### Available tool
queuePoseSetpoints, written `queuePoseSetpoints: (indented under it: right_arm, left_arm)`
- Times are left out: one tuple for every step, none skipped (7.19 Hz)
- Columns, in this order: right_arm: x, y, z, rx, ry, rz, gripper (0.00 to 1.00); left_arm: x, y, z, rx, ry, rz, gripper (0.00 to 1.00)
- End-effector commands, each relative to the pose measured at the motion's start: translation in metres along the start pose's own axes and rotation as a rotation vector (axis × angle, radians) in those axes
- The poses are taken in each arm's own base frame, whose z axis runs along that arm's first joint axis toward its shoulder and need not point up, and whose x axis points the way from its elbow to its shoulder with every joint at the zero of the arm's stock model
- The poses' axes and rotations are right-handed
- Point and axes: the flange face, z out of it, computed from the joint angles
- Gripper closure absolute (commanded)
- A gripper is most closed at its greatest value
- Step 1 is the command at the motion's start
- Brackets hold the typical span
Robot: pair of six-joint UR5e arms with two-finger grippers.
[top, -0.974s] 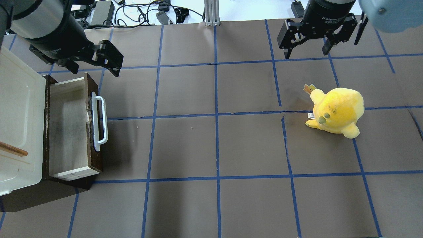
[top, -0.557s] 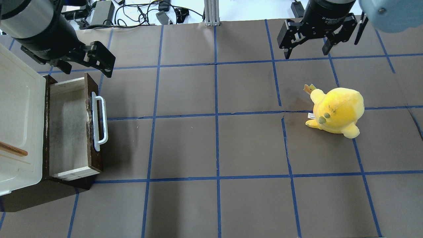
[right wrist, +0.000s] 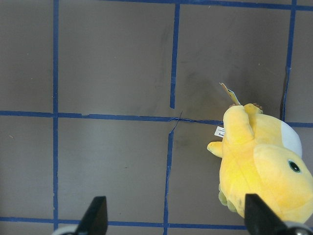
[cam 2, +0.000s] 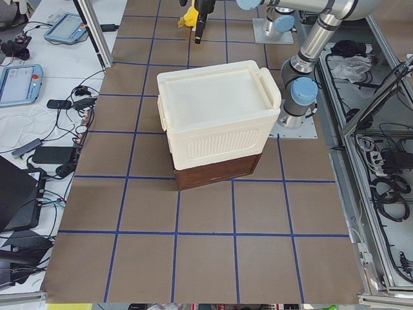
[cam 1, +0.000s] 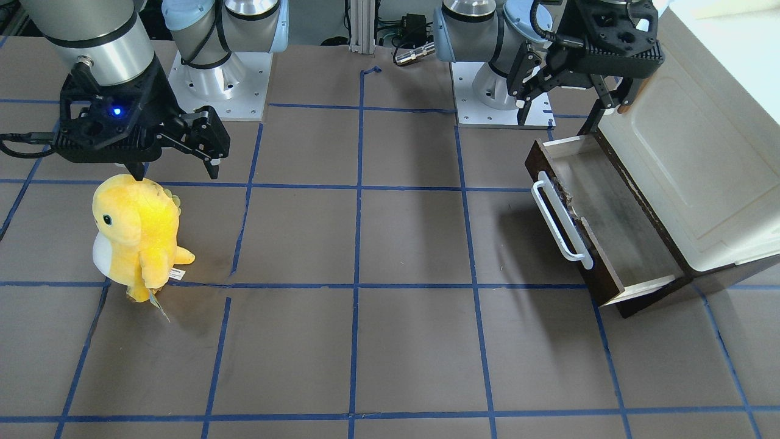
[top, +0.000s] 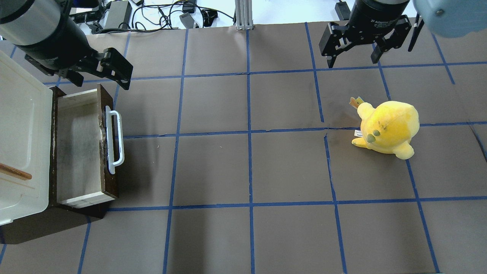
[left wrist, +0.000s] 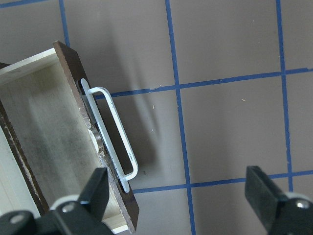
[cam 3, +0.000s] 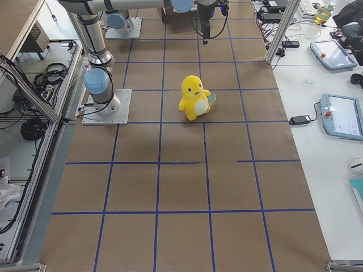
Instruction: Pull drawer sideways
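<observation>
The dark brown drawer point(top: 81, 148) stands pulled out of the cabinet's base at the table's left, showing its grey-brown floor point(left wrist: 54, 142) and pale sides. Its long white bar handle point(top: 114, 139) faces the table's middle and also shows in the front view point(cam 1: 560, 222) and the left wrist view point(left wrist: 115, 132). My left gripper point(top: 102, 83) is open and empty. It hovers above the drawer's far end, clear of the handle point(cam 1: 573, 105) point(left wrist: 178, 191). My right gripper point(top: 352, 62) is open and empty at the far right point(cam 1: 177, 175) point(right wrist: 176, 215).
A cream-white cabinet point(top: 19, 133) with a small brown handle point(top: 15, 172) sits over the drawer's housing. A yellow plush toy point(top: 388, 127) stands on the right side, just below my right gripper point(right wrist: 259, 166). Blue tape lines grid the brown table point(top: 247, 171).
My left gripper has drawn back a little toward the table's far left, away from the handle, and now holds still. The drawer, the plush and my right gripper have not moved.
</observation>
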Motion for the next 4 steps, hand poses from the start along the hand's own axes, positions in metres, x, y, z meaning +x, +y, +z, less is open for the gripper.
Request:
queuePoseSetpoints:
  right_arm:
    - [0.0,0.0,0.0,0.0,0.0,0.001,0.0]
    - [0.0,0.0,0.0,0.0,0.0,0.001,0.0]
    - [0.0,0.0,0.0,0.0,0.0,0.001,0.0]
    - [0.0,0.0,0.0,0.0,0.0,0.001,0.0]
  left_arm:
    - [0.001,-0.002,0.001,0.0,0.001,-0.001,0.0]
    - [-0.007,-0.01,-0.001,0.004,-0.002,-0.008,0.0]
    - [-0.009,-0.016,-0.004,0.01,-0.009,-0.01,0.0]
    - [-0.01,-0.027,-0.006,0.013,-0.01,-0.009,0.0]
